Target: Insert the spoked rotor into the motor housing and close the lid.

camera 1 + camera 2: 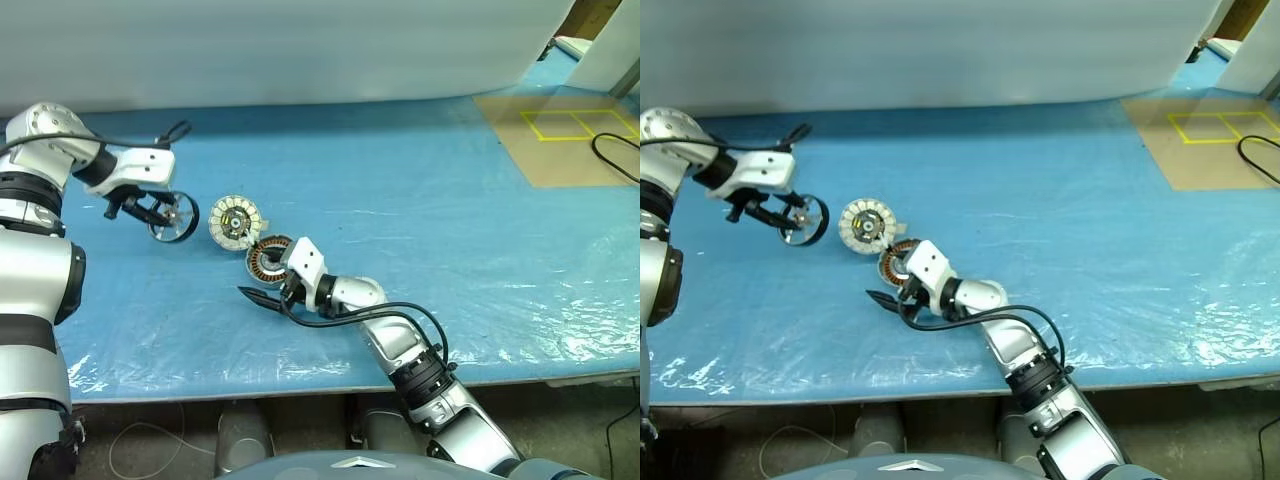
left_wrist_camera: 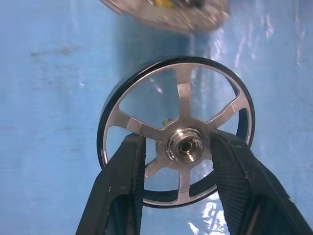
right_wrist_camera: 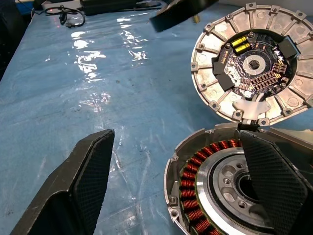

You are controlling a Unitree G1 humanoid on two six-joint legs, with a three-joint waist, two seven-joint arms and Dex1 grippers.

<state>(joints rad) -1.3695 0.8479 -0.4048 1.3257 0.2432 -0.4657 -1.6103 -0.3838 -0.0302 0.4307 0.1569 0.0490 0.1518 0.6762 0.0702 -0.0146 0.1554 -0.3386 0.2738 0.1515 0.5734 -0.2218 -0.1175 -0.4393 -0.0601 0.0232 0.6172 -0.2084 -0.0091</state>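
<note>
The spoked rotor (image 2: 183, 95), a dark ring with silvery spokes, is held by its hub between the fingers of my left gripper (image 2: 178, 142), which is shut on it. In the left eye view the rotor (image 1: 176, 216) hangs at the left of the blue table, left of the lid (image 1: 235, 222). The lid lies open with its circuit face showing (image 3: 254, 63) and touches the rim of the motor housing (image 3: 195, 181). The copper-wound housing (image 1: 266, 258) sits just beside my right gripper (image 1: 272, 280), which is open. One of its fingers (image 3: 274, 181) is over the housing, and the other is over the bare table.
The table is covered in a blue plastic sheet (image 1: 420, 230). A tan board with yellow taped squares (image 1: 560, 140) and a black cable (image 1: 615, 155) lie at the back right. A pale wall runs along the far edge. The table's front edge (image 1: 330, 385) is close to my right arm.
</note>
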